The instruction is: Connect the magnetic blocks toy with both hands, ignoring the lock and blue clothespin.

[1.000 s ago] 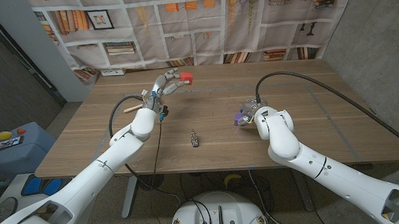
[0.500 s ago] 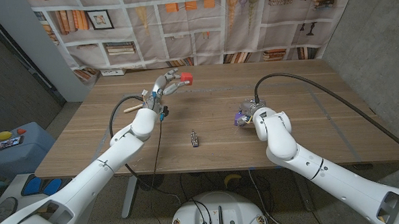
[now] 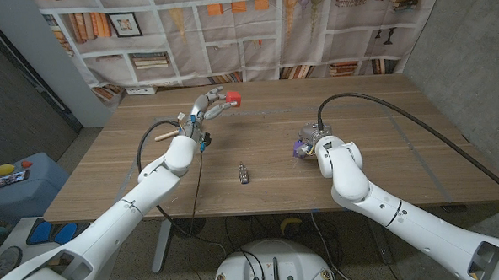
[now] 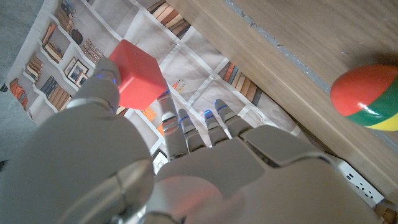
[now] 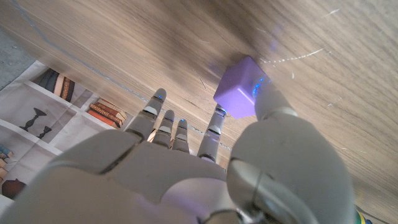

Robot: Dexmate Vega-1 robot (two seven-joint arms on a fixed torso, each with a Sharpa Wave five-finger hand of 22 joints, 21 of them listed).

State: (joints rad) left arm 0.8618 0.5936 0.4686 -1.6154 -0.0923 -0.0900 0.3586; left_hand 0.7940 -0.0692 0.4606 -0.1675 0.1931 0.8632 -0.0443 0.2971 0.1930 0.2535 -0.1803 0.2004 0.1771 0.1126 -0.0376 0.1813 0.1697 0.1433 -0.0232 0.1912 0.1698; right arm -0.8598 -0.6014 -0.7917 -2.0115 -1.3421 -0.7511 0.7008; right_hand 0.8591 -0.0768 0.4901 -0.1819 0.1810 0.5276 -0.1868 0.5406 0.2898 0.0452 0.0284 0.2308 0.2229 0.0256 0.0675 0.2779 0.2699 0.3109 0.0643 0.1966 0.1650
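Nothing among the objects has shifted; only the right arm has crept slightly toward the counter's (image 3: pixel 108 176) middle.

Left hand (image 3: pixel 207 105) pinches the red block (image 3: pixel 233 98) aloft over the far edge, one corner forward. Right hand (image 3: pixel 310 143) pinches the purple block (image 5: pixel 237 95), low over the wood. Both are cubes, no long axis. A lock (image 3: pixel 244 172) lies between the arms.

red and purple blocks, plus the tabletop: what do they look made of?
Red block: looks like smooth matte plastic, with even colour and rounded edges. Purple block: likely the same plastic, slightly glossy, with a highlight on one edge. Table: wood or wood-look laminate; grain streaks show, but the frames can't settle which.
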